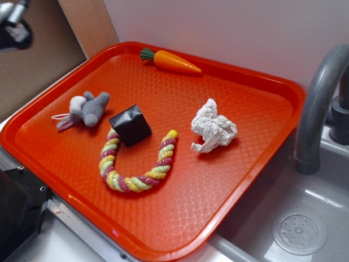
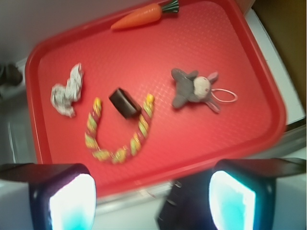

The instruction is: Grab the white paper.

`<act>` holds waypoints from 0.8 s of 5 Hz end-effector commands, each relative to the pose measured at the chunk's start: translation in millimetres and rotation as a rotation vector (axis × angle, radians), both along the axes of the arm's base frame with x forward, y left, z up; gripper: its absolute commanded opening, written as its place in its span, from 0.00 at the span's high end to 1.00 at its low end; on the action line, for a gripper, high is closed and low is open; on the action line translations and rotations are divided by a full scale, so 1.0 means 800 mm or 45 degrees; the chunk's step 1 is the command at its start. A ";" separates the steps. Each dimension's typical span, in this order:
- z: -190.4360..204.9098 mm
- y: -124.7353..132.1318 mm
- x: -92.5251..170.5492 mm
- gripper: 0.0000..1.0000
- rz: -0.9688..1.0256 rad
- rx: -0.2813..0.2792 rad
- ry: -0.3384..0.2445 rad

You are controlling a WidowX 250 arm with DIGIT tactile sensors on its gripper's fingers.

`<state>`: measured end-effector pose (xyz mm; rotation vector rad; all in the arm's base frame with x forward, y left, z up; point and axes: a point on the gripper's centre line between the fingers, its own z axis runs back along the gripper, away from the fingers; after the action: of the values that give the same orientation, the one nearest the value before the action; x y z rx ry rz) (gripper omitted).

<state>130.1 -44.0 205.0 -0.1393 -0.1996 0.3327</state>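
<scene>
The white paper (image 1: 213,128) is a crumpled wad lying on the right side of the red tray (image 1: 234,180). In the wrist view the white paper (image 2: 67,92) sits at the tray's left, far from my fingers. My gripper (image 2: 152,201) hangs high above the tray's near edge, open, with nothing between its glowing pads (image 2: 72,201). In the exterior view only a blurred bit of the arm (image 1: 13,24) shows at the top left corner.
On the tray lie a black cube (image 1: 130,125), a U-shaped coloured rope (image 1: 136,164), a grey plush mouse (image 1: 84,109) and a toy carrot (image 1: 172,61). A grey faucet (image 1: 319,103) and sink basin (image 1: 300,232) stand to the right. A wall runs behind.
</scene>
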 end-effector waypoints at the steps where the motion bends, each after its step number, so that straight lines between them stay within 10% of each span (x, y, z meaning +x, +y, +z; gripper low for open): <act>1: -0.023 -0.047 0.070 0.00 -0.081 -0.024 -0.070; 4: -0.092 -0.121 0.123 0.00 0.026 -0.087 -0.138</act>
<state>224.8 -138.5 120.0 -0.1998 -0.2676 0.3518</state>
